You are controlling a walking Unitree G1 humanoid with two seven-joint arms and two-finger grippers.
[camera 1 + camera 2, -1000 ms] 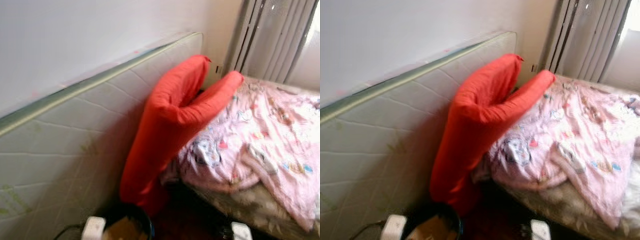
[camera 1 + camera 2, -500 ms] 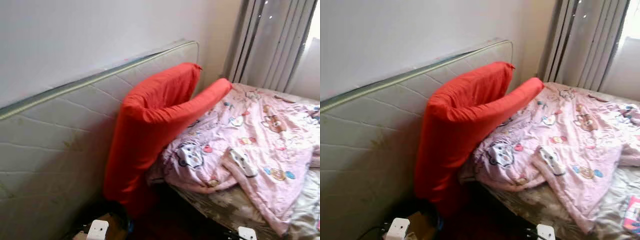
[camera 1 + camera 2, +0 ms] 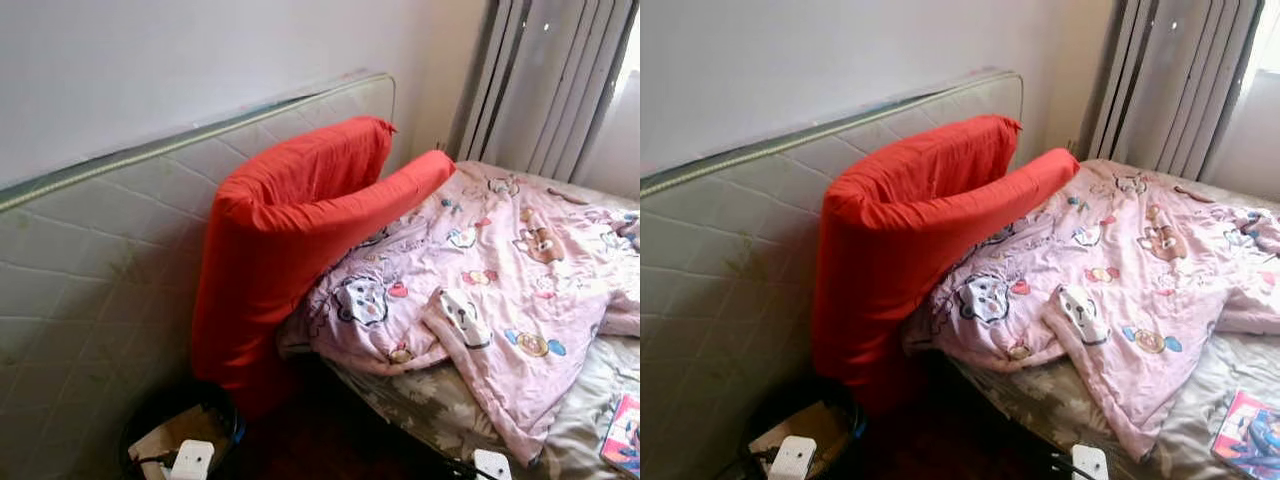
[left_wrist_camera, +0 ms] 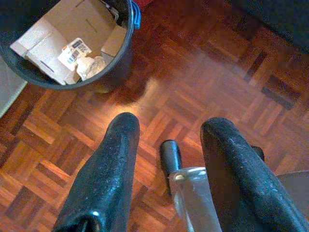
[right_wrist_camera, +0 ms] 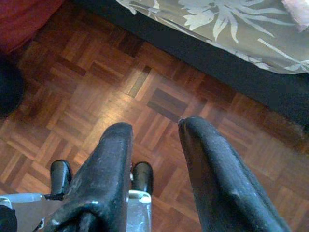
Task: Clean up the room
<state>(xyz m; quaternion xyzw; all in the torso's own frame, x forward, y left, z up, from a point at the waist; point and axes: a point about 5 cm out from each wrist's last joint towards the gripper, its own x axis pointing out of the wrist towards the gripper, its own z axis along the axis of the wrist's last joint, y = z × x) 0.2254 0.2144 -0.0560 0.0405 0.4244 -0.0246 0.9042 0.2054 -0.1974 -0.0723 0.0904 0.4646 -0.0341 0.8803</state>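
So the biggest thing here is the quilted off-white mattress [image 3: 110,270] propped on its edge against the wall, ahead of the left gripper [image 4: 166,169] and up to that side. Leaning on it is a long red padded cushion [image 3: 290,240], bent over so its far end flops onto the bed [image 3: 1080,410]. The bed sits ahead of the right gripper [image 5: 154,164], with a leaf-print grey sheet and a crumpled pink cartoon-print blanket [image 3: 480,290] bunched across it. At the bed's near corner, out past the right gripper, there's a thin colourful comic or magazine [image 3: 1248,435].

Down on the reddish wood parquet floor [image 4: 203,72], just ahead of the left gripper, is a round dark waste bin [image 4: 77,53] stuffed with a flattened brown cardboard box [image 4: 72,36] and some crumpled paper.

Both grippers hang low over bare floor, fingers spread apart, nothing held. So I'd say this is the scouting bit, before any actual pickup.

How I'd play it: decide on one target before reaching. The blanket looks like the obvious mess, but it's floppy, so grab a bunched fold with one gripper and pin or lift an edge with the other, otherwise it'll just drag. Step closer to the bed first, since both grippers are well short of it. Watch the bin by the left side when moving, it's close enough to get kicked. The cushion's bulky and probably needs both grippers.
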